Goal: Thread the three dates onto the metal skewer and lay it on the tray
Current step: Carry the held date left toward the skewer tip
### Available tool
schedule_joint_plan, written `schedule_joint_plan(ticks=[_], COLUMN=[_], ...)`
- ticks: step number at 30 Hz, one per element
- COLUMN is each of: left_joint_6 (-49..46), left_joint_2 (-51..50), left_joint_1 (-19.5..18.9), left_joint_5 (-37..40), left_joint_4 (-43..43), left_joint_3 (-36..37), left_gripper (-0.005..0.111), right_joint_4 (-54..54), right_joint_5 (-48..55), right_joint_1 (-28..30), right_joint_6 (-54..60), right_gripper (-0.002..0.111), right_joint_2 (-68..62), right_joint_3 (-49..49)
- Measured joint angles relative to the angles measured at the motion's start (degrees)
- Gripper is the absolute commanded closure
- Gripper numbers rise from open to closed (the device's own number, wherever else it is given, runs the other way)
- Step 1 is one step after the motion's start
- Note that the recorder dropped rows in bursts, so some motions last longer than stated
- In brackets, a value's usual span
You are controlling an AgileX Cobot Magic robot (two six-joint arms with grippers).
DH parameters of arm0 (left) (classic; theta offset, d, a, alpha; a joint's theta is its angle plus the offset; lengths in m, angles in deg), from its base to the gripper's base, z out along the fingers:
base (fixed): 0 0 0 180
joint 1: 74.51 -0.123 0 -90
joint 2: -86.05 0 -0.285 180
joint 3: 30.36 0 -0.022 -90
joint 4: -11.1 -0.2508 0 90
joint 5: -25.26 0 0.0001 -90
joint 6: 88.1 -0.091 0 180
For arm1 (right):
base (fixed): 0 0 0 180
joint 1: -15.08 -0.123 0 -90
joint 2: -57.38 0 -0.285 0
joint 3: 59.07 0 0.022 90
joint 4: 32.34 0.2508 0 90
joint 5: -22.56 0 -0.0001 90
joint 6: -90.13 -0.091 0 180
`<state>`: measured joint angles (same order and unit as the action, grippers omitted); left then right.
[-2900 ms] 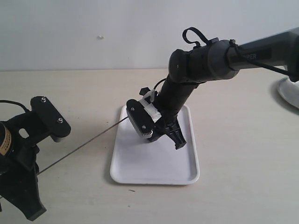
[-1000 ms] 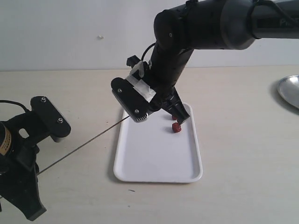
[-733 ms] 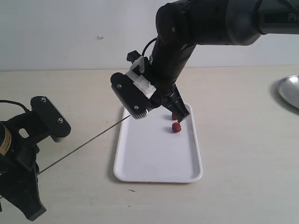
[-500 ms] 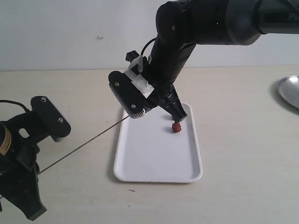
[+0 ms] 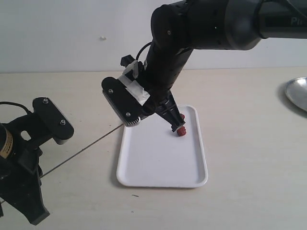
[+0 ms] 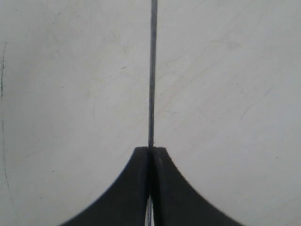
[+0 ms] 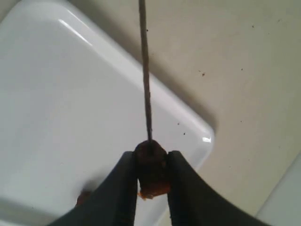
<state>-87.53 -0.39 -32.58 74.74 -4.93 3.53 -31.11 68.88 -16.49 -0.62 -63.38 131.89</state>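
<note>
Date 1 sits pinched between the narrowly parted jaws of the right gripper, above a corner of the tray, with the metal skewer tip meeting its face, depth of entry not readable; date 2 lies loose on the tray just beside that gripper. Left gripper is clamped closed on the skewer's other end. Judged step: threading the first date; next move needs a straight push along the rod's axis, left grip steady, so the tip passes through the middle
</note>
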Motion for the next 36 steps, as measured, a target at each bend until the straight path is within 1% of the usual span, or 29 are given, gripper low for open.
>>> schedule_joint_plan(ticks=[11, 24, 36], left_joint_6=[0.0, 0.0, 0.0], left_joint_2=[0.0, 0.0, 0.0], left_joint_1=[0.0, 0.0, 0.0], left_joint_5=[0.0, 0.0, 1.0], left_joint_4=[0.0, 0.0, 0.0], left_joint_3=[0.0, 0.0, 0.1], left_gripper=[0.107, 0.107, 0.107], right_joint_4=[0.0, 2.5, 2.3], right_joint_5=[-0.1, 0.1, 0.4], right_joint_1=[0.0, 0.0, -2.3], right_joint_6=[-0.7, -0.7, -0.7], right_gripper=[0.088, 0.088, 0.088], right_joint_2=[0.0, 0.0, 0.0], right_joint_3=[0.0, 0.0, 0.0])
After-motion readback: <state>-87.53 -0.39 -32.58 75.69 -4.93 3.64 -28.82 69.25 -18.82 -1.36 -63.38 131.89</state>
